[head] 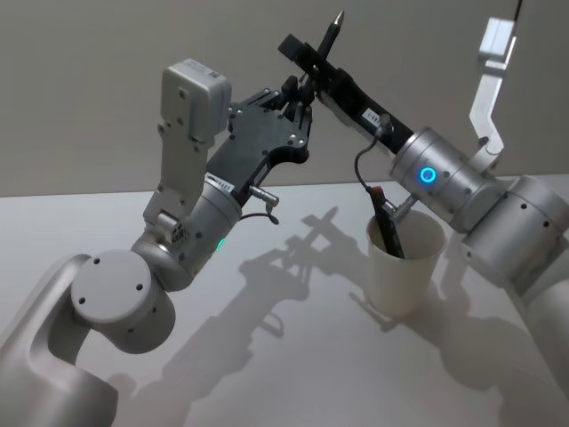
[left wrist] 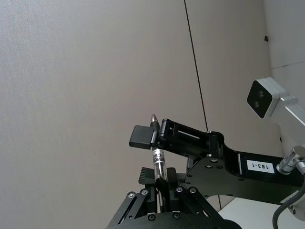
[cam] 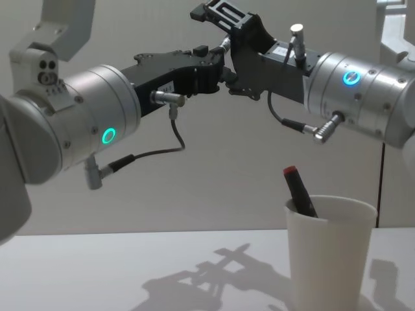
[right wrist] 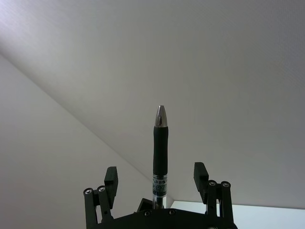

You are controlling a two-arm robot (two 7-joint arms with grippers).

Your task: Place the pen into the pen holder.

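Right wrist view: right claw released around pen, base hidden; left claw grasps it.

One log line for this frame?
left claw: shut on pen | right claw: open around pen | pen holder: upright, red-capped pen inside | pen not yet placed

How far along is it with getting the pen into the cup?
A red-tipped pen already stands in the cup. In hand: the left gripper holds a second pen slanted, tip up, high above the table, between the right gripper's open fingers. Left: carrying it over and lowering it into the cup.
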